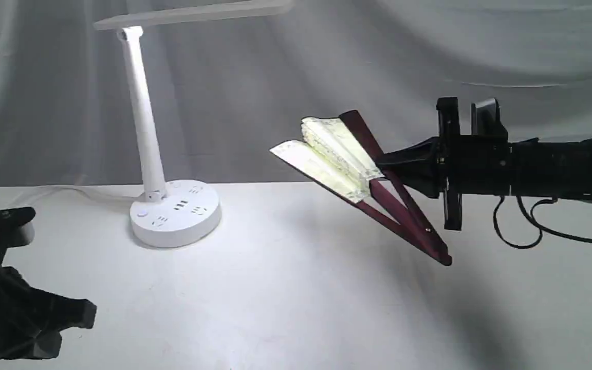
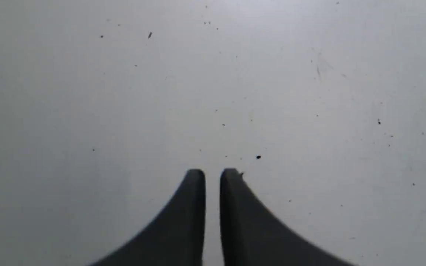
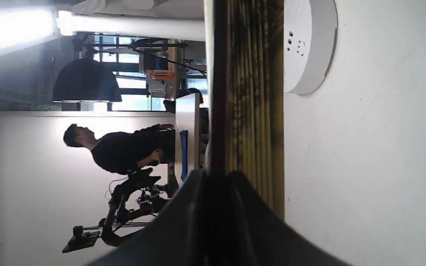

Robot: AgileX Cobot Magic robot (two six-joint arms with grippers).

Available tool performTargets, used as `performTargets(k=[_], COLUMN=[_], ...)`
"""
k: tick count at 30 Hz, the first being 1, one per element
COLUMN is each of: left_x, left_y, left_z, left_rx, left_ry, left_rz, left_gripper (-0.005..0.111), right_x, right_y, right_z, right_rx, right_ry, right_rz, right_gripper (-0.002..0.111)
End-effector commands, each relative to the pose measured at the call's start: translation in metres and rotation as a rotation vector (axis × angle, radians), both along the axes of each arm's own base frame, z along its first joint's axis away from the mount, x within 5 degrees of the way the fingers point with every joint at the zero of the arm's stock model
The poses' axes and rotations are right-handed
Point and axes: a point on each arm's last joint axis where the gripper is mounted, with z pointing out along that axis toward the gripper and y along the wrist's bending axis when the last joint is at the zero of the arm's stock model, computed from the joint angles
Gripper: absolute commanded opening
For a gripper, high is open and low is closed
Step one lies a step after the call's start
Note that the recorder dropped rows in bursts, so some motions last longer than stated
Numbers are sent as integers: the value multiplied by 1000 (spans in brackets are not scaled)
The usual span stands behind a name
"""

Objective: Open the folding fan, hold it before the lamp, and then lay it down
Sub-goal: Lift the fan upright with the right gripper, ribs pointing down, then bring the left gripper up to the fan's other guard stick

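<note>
Right claw [image 1: 386,164] — folding fan [image 1: 334,154] inside

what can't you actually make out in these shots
Script on the folding fan: too small and glare-washed in the exterior view; edge-on in the right wrist view.
Head of the lamp: partly cut off by the exterior view's top edge.
Where the right gripper pinches: right wrist view, dark fingers merge with the dark guard.
</note>
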Motion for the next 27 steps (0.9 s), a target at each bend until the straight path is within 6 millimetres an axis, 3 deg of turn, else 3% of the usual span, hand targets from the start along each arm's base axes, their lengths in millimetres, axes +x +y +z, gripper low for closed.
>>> performTargets(k=[1, 7, 15, 23, 27], left_x=[-1, -4, -10, -8, -10], left_y=[-2, -6, -53, -91, -111], left_z=[5, 17, 20, 32, 41], left_rx=[4, 4, -11, -57, -66], left_ry=[-20, -71, -153, -374, -519], left_rz=[-29, -62, -223, -307, -386], left_gripper=[3, 1, 1, 1, 1], right_x=[-14, -37, -77, -119, -131], right_y=[3, 8, 16, 24, 26], right_z=[7, 15, 23, 11, 10], right_rx=[14, -7, -35, -25, -12], right_ry=[7, -10, -26, -1, -2], right_rz=[9, 19, 36, 23, 4], right_gripper=[0, 0, 0, 0, 0])
